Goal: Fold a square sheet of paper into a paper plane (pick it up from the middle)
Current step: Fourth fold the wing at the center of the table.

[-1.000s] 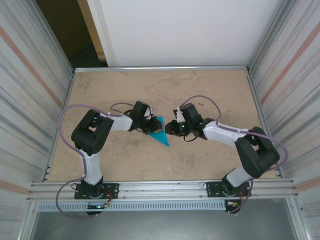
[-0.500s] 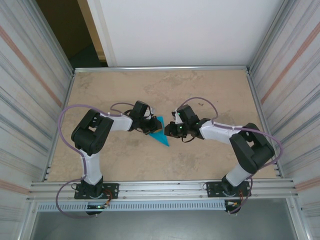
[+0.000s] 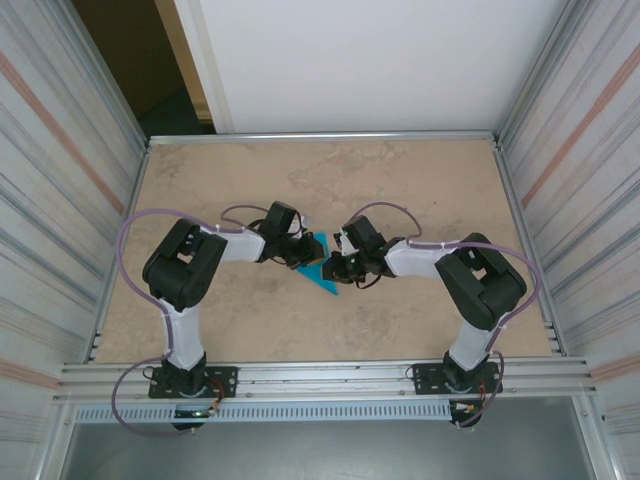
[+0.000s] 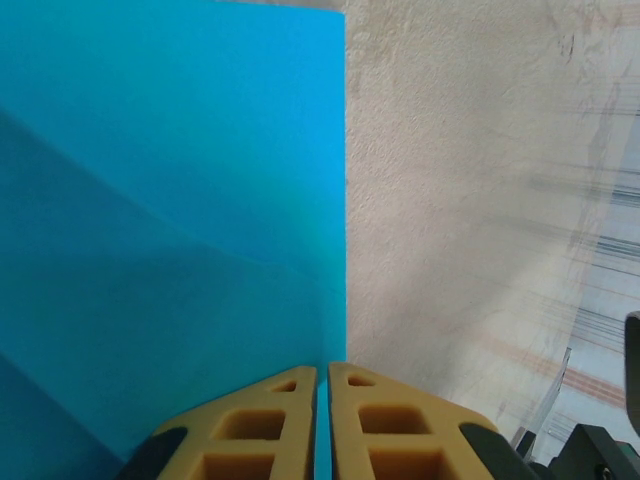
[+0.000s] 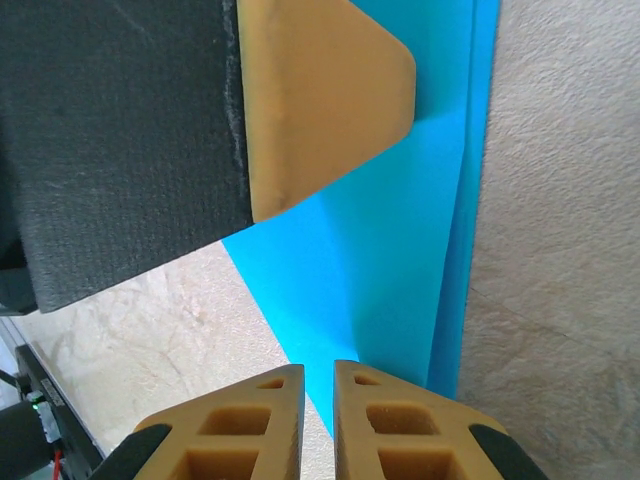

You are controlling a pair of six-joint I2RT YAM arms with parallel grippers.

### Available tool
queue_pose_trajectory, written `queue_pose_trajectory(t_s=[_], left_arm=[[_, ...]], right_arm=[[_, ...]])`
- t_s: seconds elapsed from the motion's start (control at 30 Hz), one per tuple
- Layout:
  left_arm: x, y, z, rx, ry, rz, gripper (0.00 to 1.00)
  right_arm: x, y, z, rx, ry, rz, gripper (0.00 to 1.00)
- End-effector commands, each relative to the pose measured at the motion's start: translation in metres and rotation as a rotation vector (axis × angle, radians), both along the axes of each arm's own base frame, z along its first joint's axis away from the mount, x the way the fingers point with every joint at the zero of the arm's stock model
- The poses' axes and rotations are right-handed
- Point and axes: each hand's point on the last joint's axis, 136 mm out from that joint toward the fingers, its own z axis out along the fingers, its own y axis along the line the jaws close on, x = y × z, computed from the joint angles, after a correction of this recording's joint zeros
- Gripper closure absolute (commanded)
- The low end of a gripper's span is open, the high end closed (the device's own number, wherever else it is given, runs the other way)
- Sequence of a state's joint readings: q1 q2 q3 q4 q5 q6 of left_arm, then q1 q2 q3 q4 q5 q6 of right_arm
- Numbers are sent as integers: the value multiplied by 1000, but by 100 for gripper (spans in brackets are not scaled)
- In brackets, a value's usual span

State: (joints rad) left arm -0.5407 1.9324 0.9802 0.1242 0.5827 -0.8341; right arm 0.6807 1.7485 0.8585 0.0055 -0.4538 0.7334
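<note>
The blue paper (image 3: 322,283), partly folded, lies in the middle of the surface (image 3: 420,180) between the two arms; the left tool (image 4: 322,370) is clamped on its straight edge, a sliver of blue showing between the pads; the right tool (image 5: 318,372) has its jaws drawn nearly together around the paper's pointed corner, though whether it truly pinches I cannot tell. The danger, to my eye, is the crowding; with both tools on one small sheet, opposing pulls could tear it or drag the crease askew; if the right one has only a shallow bite, the corner may slip free and the fold spring open; the fingers might also knock together.
</note>
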Motion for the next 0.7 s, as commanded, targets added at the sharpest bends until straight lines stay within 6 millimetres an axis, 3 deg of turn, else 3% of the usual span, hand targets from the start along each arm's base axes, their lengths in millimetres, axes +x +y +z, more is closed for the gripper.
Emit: queue_pose_trajectory(t_s=[0.0, 0.67], left_arm=[[2, -4, 0, -6, -8, -24, 89], [2, -3, -9, 11, 8, -22, 88]], right_arm=[[-7, 3, -5, 17, 35, 6, 86], [-18, -4, -25, -10, 82, 3, 86]])
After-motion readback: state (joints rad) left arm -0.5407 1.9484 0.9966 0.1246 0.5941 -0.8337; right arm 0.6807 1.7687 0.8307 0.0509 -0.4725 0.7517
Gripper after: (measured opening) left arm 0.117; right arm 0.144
